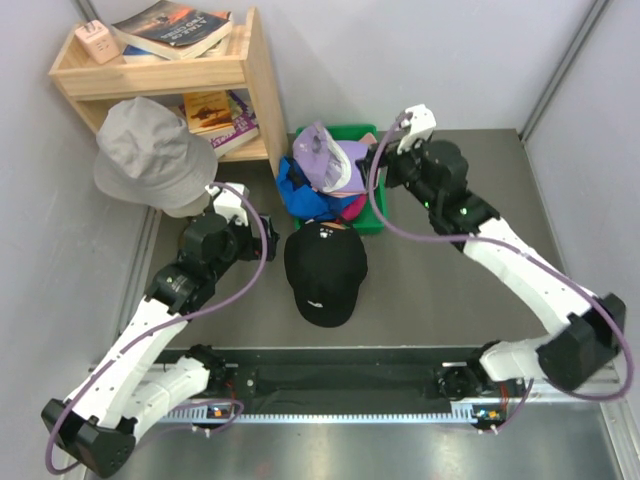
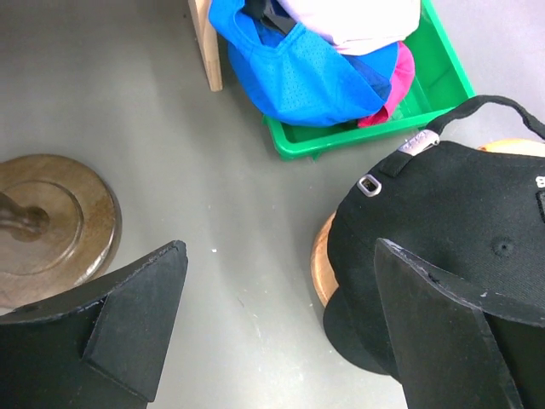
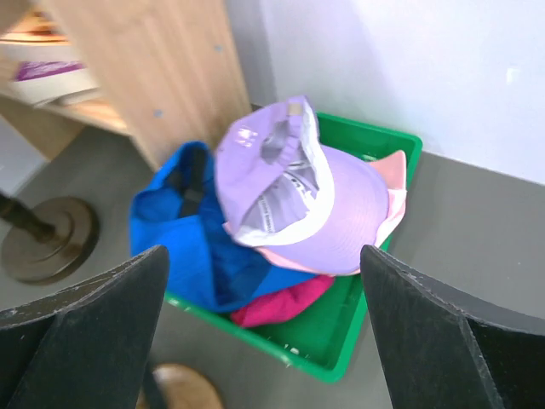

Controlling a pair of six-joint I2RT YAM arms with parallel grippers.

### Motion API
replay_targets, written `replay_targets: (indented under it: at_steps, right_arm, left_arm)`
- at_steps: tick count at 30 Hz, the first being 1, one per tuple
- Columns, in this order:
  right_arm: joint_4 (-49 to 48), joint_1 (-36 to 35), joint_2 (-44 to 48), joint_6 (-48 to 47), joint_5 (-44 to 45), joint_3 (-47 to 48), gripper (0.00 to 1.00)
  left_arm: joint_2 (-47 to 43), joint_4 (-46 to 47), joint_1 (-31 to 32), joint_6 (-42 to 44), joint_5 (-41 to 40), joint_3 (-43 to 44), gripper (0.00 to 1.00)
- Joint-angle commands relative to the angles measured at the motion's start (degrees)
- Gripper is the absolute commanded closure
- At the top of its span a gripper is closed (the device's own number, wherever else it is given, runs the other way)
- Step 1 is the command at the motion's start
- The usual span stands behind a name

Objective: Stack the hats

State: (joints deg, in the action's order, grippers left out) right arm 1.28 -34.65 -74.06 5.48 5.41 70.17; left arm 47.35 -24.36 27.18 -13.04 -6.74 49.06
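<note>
1. Your left gripper (image 2: 279, 247) is hovering off the near-left corner of the green bin (image 2: 443, 72). Its fingers are spread wide with nothing between them but bare floor.
2. Your right gripper (image 3: 262, 251) is hanging over the bin and looking down at the pile. It's gaping wide too and not gripping anything.
3. The black cap (image 1: 325, 268) is sitting outside the bin, just in front of its near wall, on a round wooden stand (image 2: 322, 260). Its strap end is facing the bin and its brim is pointing away from it.
4. The lavender cap (image 3: 341, 204) is lying on top of the pile in the bin, tipped so you're seeing its pale lining.
5. The pink cap (image 3: 393, 183) is peeking out from under the lavender one toward the bin's right side.
6. The bright blue cap (image 3: 183, 239) is spilling over the bin's left rim.
7. The magenta cap (image 3: 281, 302) is showing low down, by the bin's near wall.
8. Left of the bin, a grey bucket hat (image 1: 150, 155) is sitting on a stand, and a wooden shelf (image 1: 255, 90) with books is standing just beside the bin's left side.
</note>
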Motion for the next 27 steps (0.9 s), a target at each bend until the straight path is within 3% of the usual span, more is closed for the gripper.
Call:
replay_targets:
  at_steps: [1, 12, 19, 27]
  right_arm:
    - [-4.4, 6.8, -9.3, 4.9, -10.9, 6.7, 0.08]
    - [-1.5, 12.2, -35.2, 4.5, -14.8, 27.7, 0.11]
    - [0.5, 13.6, -46.0, 4.6, -19.7, 37.5, 0.11]
    - [-8.8, 13.5, -54.0, 8.6, -26.9, 42.8, 0.13]
  left_arm:
    - [-1.6, 4.4, 0.2, 2.7, -1.4, -0.9, 0.05]
    - [-4.4, 9.0, 0.1, 7.3, -3.9, -4.2, 0.05]
    - [-2.4, 9.2, 0.0, 9.0, -6.3, -4.5, 0.05]
    - [0.1, 9.2, -0.5, 9.3, -7.0, -4.1, 0.05]
